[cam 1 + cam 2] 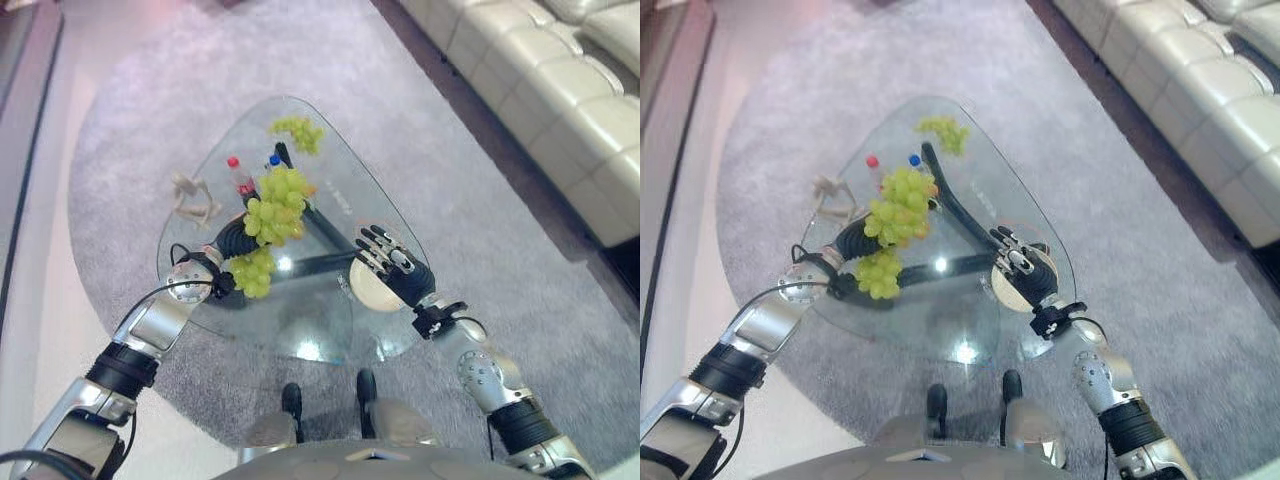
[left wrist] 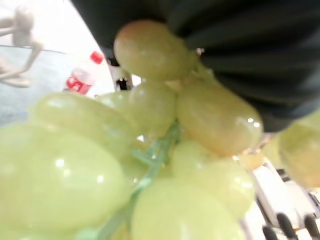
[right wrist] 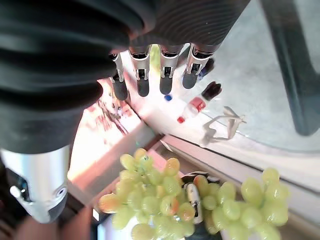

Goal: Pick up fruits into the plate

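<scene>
The left robot hand holds a bunch of green grapes up above the glass table, with part of the bunch hanging lower beside its wrist; the grapes crowd the left wrist view and hide the fingers, so I cannot tell how they close, though the lifted bunch suggests a grasp somewhere near the stem. The right robot hand hovers palm inward with its fingers straight and relaxed, holding nothing, over a pale round plate that seems to lie near the table's right edge, partly hidden by the hand. A second bunch lies at the far side of the table, and a red-capped bottle, a blue-capped one and a small pale figure stand at the left. The step in hand looks like the passing of the grapes across to the right hand. To do it well, the left arm should travel level and slowly so the dangling part does not swing or shed grapes, keeping clear of the bottles just beside it. The right hand sits right over the plate, and it ought to stay open until the bunch meets it. I would then bring the grapes low over the plate's middle before letting go, since a bunch dropped from height on a hard plate may roll off onto the glass. Lower until the hanging end rests, then release.
</scene>
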Robot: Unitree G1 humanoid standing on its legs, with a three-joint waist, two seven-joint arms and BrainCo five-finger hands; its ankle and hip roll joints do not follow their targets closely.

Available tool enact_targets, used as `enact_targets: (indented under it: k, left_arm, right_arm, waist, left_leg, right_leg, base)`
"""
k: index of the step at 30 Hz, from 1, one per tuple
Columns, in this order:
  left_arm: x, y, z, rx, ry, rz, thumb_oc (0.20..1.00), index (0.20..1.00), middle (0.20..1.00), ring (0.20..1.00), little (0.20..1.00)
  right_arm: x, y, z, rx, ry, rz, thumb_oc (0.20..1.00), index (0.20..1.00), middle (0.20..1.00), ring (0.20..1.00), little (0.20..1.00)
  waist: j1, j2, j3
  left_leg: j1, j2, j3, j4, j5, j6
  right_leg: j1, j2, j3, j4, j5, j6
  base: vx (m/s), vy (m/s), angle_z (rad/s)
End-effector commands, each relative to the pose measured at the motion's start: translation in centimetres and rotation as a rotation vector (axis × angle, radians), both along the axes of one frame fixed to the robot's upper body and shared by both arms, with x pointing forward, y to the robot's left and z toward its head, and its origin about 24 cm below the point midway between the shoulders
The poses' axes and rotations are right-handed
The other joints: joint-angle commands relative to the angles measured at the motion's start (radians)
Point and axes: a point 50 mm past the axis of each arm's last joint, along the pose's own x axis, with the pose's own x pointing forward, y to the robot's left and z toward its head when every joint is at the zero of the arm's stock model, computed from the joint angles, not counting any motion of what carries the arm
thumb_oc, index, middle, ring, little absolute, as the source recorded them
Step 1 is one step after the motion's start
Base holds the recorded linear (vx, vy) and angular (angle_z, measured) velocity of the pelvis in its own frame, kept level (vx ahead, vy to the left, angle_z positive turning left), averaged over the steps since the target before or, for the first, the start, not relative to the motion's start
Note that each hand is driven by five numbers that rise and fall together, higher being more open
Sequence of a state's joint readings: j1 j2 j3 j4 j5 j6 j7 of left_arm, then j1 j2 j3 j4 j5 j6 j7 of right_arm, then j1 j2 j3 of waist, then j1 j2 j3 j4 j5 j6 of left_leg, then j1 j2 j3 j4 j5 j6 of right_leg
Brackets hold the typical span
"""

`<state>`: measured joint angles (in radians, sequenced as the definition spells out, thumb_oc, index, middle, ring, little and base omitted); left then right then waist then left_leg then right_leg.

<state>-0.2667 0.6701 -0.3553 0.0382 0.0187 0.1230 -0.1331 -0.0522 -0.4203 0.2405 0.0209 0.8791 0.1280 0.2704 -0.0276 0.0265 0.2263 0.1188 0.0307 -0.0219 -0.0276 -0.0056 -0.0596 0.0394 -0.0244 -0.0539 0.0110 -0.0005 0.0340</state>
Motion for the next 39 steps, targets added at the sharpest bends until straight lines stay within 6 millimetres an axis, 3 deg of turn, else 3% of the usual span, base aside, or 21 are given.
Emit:
enact_targets:
  k: [1, 7, 14, 31, 39]
  left_arm:
    - [-0.4, -1.9, 2.2, 0.03, -0.107, -0.165, 0.2, 0.2, 0.2, 0.2, 0.2]
    - [-1.1, -3.6, 2.7, 0.081, -0.062, -0.321, 0.2, 0.2, 0.2, 0.2, 0.2]
    - [-1.5, -5.1, 3.1, 0.103, -0.059, -0.39, 0.2, 0.2, 0.2, 0.2, 0.2]
    - [-1.5, -7.4, 4.0, 0.212, -0.123, -0.47, 0.2, 0.2, 0.2, 0.2, 0.2]
    - [-1.2, -7.4, 4.2, 0.214, -0.127, -0.453, 0.2, 0.2, 0.2, 0.2, 0.2]
  right_arm:
    - [-0.1, -0.3, 2.2, -0.05, -0.095, 0.051, 1.0, 1.0, 1.0, 1.0, 1.0]
    - [0.6, -1.1, 3.7, -0.208, -0.17, 0.051, 1.0, 1.0, 1.0, 1.0, 1.0]
    - [0.9, -0.4, 4.5, -0.291, -0.191, 0.078, 1.0, 1.0, 1.0, 1.0, 1.0]
    - [1.0, 3.2, 5.4, -0.238, -0.182, 0.219, 1.0, 1.0, 1.0, 1.0, 1.0]
    - [0.4, 4.7, 6.1, -0.146, -0.182, 0.317, 1.0, 1.0, 1.0, 1.0, 1.0]
  waist:
    - [0.02, -0.033, -0.078]
    - [0.039, -0.037, -0.102]
    - [0.046, -0.041, -0.107]
    - [0.056, -0.046, -0.119]
    - [0.059, -0.046, -0.12]
  left_leg:
    - [-0.038, -0.076, 0.024, 0.033, -0.039, 0.045]
    - [-0.007, -0.07, 0.026, 0.01, -0.041, 0.042]
    - [0.008, -0.071, 0.029, 0.0, -0.036, 0.045]
    - [0.022, -0.07, 0.026, -0.015, -0.035, 0.043]
    - [0.023, -0.072, 0.027, -0.012, -0.038, 0.044]
  right_leg:
    - [0.039, -0.053, -0.078, -0.022, 0.002, 0.06]
    - [0.075, -0.054, -0.105, -0.046, 0.006, 0.066]
    - [0.089, -0.053, -0.11, -0.062, 0.018, 0.066]
    - [0.099, -0.051, -0.108, -0.078, 0.024, 0.07]
    - [0.102, -0.05, -0.106, -0.079, 0.022, 0.069]
  base:
    - [0.02, 0.001, 0.19]
    - [0.01, -0.005, 0.14]
    - [-0.01, -0.001, 0.03]
    - [0.0, 0.001, 0.02]
    - [0.0, 0.001, 0.01]
